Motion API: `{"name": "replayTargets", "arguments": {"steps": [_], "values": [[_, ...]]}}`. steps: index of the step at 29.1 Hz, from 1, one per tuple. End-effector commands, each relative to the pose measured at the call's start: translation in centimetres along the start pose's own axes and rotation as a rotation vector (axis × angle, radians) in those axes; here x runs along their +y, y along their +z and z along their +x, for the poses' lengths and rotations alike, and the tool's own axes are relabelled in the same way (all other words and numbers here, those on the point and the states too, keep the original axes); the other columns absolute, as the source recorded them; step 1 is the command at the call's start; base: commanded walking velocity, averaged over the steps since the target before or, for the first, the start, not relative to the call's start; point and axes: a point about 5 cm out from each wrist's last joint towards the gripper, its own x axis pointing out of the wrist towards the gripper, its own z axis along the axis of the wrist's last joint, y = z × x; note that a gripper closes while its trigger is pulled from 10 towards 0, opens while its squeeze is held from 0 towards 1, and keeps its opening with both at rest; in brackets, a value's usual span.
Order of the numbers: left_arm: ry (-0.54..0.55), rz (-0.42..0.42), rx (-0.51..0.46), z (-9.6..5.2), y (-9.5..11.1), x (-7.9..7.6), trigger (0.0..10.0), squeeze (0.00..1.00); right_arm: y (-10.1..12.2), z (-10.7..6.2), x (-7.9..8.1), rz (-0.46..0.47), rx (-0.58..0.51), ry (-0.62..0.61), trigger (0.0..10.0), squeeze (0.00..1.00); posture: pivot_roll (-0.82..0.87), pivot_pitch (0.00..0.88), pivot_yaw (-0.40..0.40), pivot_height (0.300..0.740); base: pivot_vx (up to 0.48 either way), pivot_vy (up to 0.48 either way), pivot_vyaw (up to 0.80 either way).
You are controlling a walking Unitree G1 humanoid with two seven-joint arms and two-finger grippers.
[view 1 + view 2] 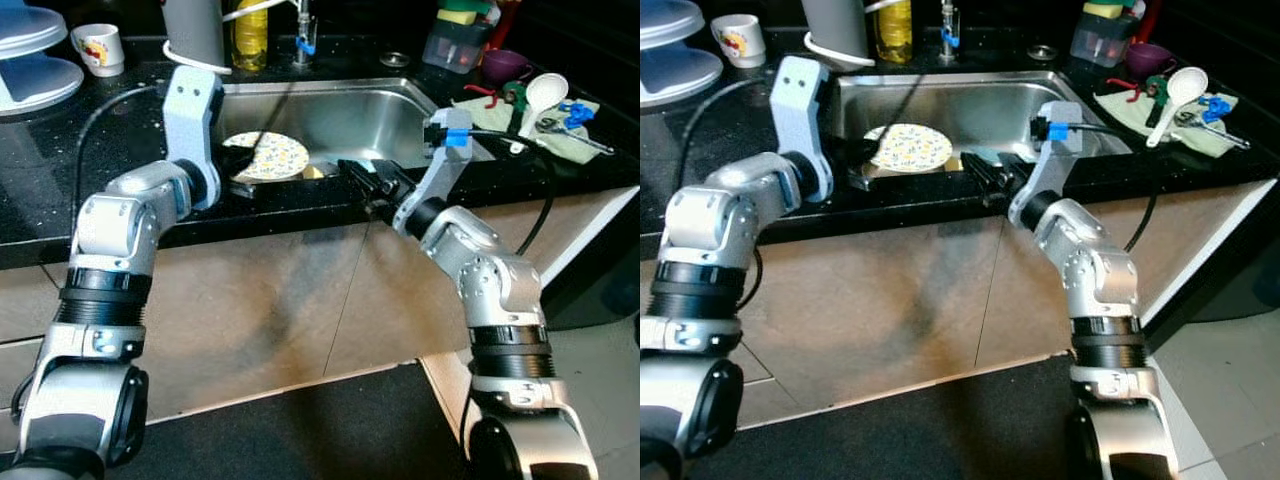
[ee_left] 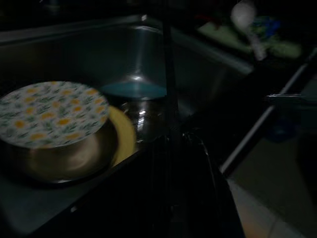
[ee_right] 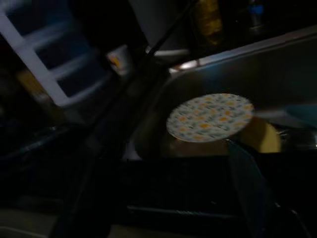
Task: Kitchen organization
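A round plate (image 1: 265, 155) with a yellow flower pattern lies on top of a metal bowl (image 2: 64, 158) in the steel sink (image 1: 340, 115). A yellow piece (image 2: 124, 134) sticks out under them. My left gripper (image 1: 232, 170) moves above the sink's front left edge, its black fingers pointing at the plate from close by. My right gripper (image 1: 358, 178) hovers at the sink's front rim to the right of the plate, open and holding nothing. A teal item (image 2: 133, 89) lies in the sink behind the bowl.
On the black counter stand a mug (image 1: 100, 48) and a white plate rack (image 1: 35, 60) at the back left. A yellow bottle (image 1: 250, 35) and the tap (image 1: 303, 40) are behind the sink. A green cloth (image 1: 545, 118) with a white ladle (image 1: 545, 92) and a purple cup (image 1: 505, 65) lie right.
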Motion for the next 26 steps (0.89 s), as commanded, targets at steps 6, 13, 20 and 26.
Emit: {"name": "replayTargets", "arguments": {"steps": [6,13,20,26], "values": [[-0.156,-0.169,-0.007,-1.5,-0.2,-1.2,0.0,0.0,0.6,0.8,3.1,0.278,-0.065,0.105,10.0,1.0,-0.06,0.204,-0.051,0.74,0.0,0.0,0.0],[-0.221,-0.363,-0.01,-2.2,-0.5,-1.7,0.0,0.0,0.4,1.1,3.7,0.387,-0.056,0.126,10.0,1.0,-0.06,0.205,-0.055,0.74,0.0,0.0,0.0],[-0.293,-0.423,0.012,-2.3,-0.7,-2.9,0.0,0.0,0.1,1.2,3.9,0.367,-0.007,0.105,10.0,0.0,-0.06,0.205,-0.053,0.74,0.0,0.0,0.0],[-0.322,-0.456,0.054,-2.5,-0.9,-3.6,0.0,0.0,0.1,1.0,4.2,0.366,-0.005,0.111,10.0,0.0,-0.06,0.201,-0.051,0.74,0.0,0.0,0.0]]}}
